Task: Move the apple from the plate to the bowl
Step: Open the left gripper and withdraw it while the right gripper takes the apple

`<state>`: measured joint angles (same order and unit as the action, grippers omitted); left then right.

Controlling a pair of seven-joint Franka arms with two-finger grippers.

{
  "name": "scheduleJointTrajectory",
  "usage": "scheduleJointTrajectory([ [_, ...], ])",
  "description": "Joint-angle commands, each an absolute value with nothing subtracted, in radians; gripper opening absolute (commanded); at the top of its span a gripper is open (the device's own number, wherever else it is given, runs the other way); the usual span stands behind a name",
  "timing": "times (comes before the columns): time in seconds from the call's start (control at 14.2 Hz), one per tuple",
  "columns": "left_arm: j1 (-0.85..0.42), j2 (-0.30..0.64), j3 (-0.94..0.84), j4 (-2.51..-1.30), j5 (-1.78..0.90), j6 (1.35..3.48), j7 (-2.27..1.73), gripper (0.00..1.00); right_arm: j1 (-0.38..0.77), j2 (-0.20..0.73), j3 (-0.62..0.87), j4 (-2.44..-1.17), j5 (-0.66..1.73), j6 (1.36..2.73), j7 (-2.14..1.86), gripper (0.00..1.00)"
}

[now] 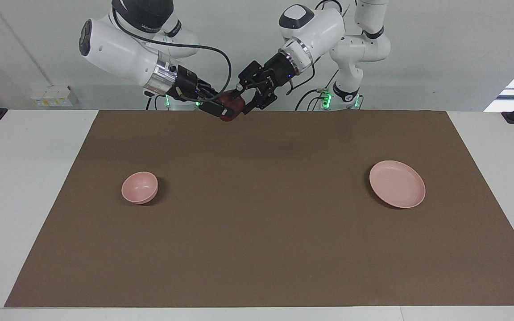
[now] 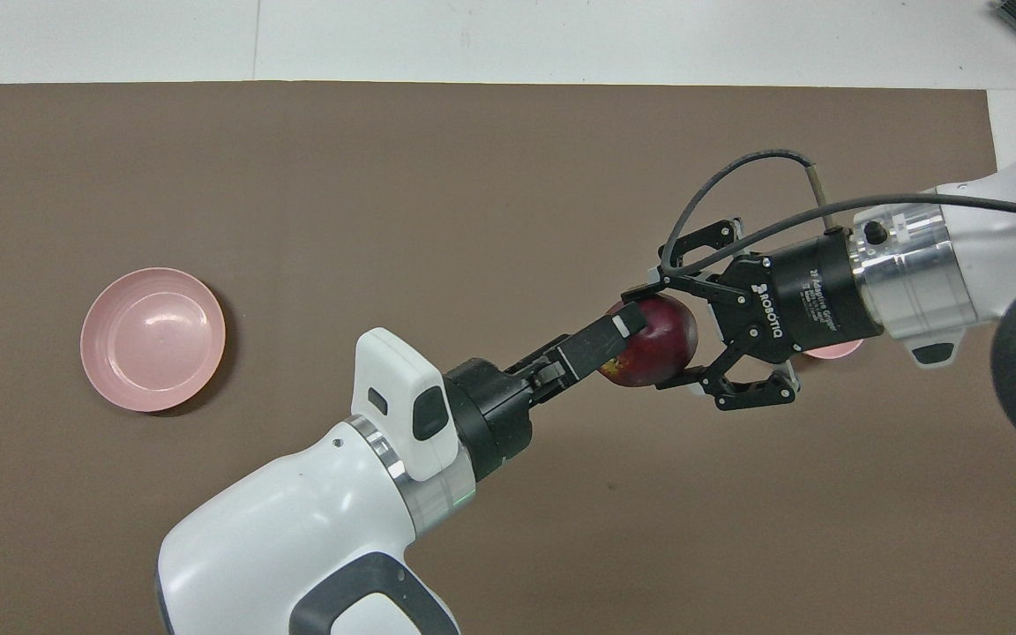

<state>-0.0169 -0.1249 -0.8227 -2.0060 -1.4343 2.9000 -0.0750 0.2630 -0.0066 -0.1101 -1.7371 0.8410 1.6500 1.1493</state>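
Note:
The dark red apple (image 1: 233, 106) is up in the air between both grippers, over the middle part of the mat. My left gripper (image 1: 242, 100) is letting go of it, one finger lying across its top in the overhead view (image 2: 618, 346). My right gripper (image 1: 220, 109) has a finger against each side of the apple (image 2: 667, 339), seen in the overhead view (image 2: 651, 342). The pink plate (image 1: 397, 184) (image 2: 153, 339) lies empty toward the left arm's end. The pink bowl (image 1: 139, 187) stands empty toward the right arm's end. In the overhead view only a sliver of the bowl (image 2: 830, 352) shows under the right gripper.
A brown mat (image 1: 257, 232) covers most of the white table (image 1: 16, 178). A black cable (image 2: 737, 172) loops above the right wrist. Nothing else stands on the mat.

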Motion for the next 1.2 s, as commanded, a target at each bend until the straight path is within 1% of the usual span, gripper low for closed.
scheduleJointTrajectory([
  [0.0, 0.002, -0.146, -0.804, -2.019, -1.445, 2.899, -0.086, 1.00, 0.238, -0.006, -0.109, -1.740, 0.864, 1.629, 1.091, 0.00],
  [0.28, 0.003, -0.143, -0.763, -2.029, -1.408, 2.870, -0.081, 1.00, 0.190, -0.005, -0.112, -1.741, 0.795, 1.621, 0.964, 0.00],
  [0.56, 0.006, -0.129, -0.649, -2.031, -1.254, 2.691, -0.084, 1.00, 0.163, -0.003, -0.112, -1.744, 0.623, 1.626, 0.726, 0.00],
  [0.7, 0.006, -0.123, -0.595, -2.029, -1.099, 2.599, -0.118, 1.00, 0.149, 0.002, -0.112, -1.746, 0.508, 1.634, 0.533, 0.00],
  [0.84, 0.008, -0.108, -0.545, -2.017, -0.866, 2.451, -0.223, 1.00, 0.105, 0.040, -0.112, -1.747, 0.427, 1.643, 0.291, 0.00],
  [0.91, 0.006, -0.095, -0.496, -1.993, -0.724, 2.334, -0.253, 1.00, 0.091, 0.066, -0.112, -1.746, 0.375, 1.647, 0.143, 0.00],
  [0.99, 0.006, -0.075, -0.461, -1.947, -0.590, 2.216, -0.259, 1.00, 0.080, 0.090, -0.112, -1.747, 0.321, 1.684, 0.024, 0.00],
  [1.13, 0.005, -0.040, -0.419, -1.876, -0.386, 2.055, -0.258, 1.00, 0.071, 0.129, -0.112, -1.750, 0.209, 1.750, -0.133, 0.00],
])
